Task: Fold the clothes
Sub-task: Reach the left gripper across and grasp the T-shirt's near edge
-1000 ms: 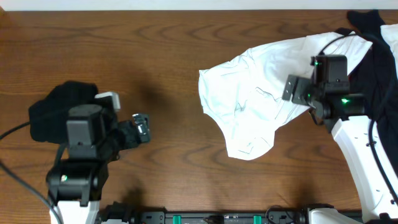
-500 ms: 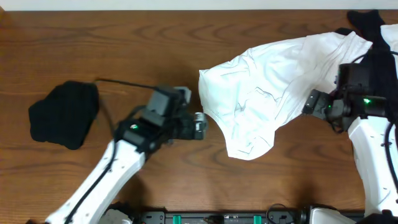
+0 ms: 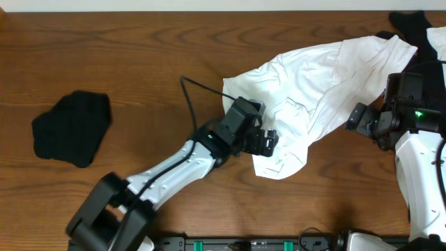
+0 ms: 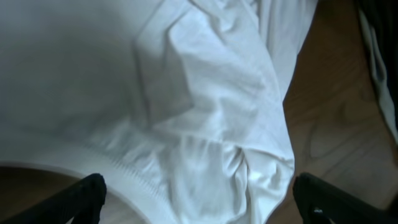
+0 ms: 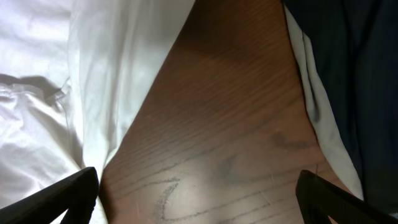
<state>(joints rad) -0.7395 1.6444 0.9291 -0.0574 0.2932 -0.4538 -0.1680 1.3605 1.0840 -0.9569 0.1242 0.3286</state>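
A crumpled white garment lies spread on the right half of the wooden table; it fills the left wrist view and shows at the left of the right wrist view. My left gripper is open just above the garment's lower left part, its fingertips wide apart. My right gripper is open over bare wood beside the garment's right edge. A folded black garment lies at the far left.
Dark clothes are piled at the back right corner and show at the right of the right wrist view. The table's front edge runs along the bottom of the overhead view.
My left arm has swung from the black garment at the left across to the white garment. My right gripper has drawn back to the right.
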